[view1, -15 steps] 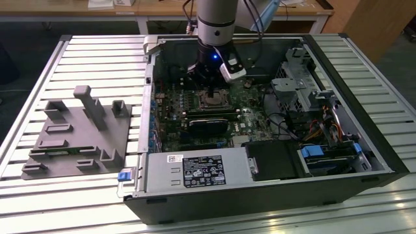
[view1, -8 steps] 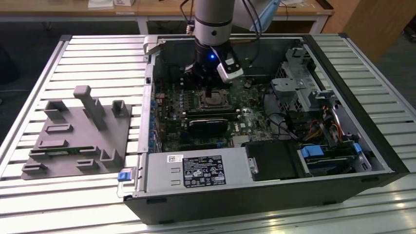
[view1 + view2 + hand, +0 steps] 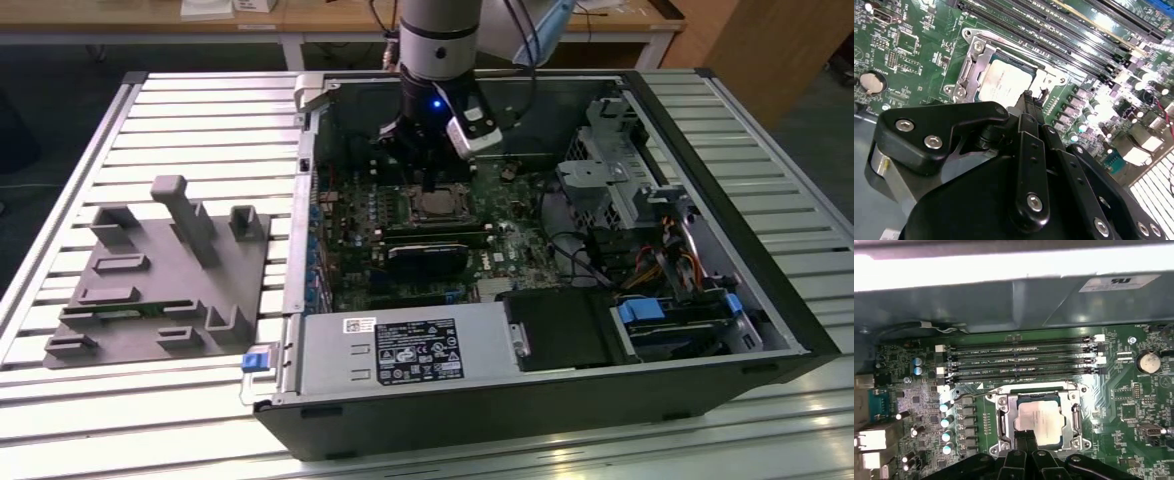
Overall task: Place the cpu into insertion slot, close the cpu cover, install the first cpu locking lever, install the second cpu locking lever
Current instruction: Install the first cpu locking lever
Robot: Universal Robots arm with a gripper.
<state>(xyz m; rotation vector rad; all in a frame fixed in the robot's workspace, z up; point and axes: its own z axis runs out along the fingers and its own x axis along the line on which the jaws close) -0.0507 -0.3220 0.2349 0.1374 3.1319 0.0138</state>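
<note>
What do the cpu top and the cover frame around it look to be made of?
The cpu top looks like pale matte metal, with a soft even sheen. The cpu cover looks like thin stamped sheet metal, probably steel, brighter, with sharp glints along its edges.

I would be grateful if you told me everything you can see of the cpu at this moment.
The cpu is a small flat square chip with a pale silvery-grey metal top bearing faint print. It lies flat in the insertion slot on the green motherboard, near the long black memory slots. The silvery cpu cover frames it, the top showing through its cut-out. The gripper hangs over one edge; contact cannot be told.
</note>
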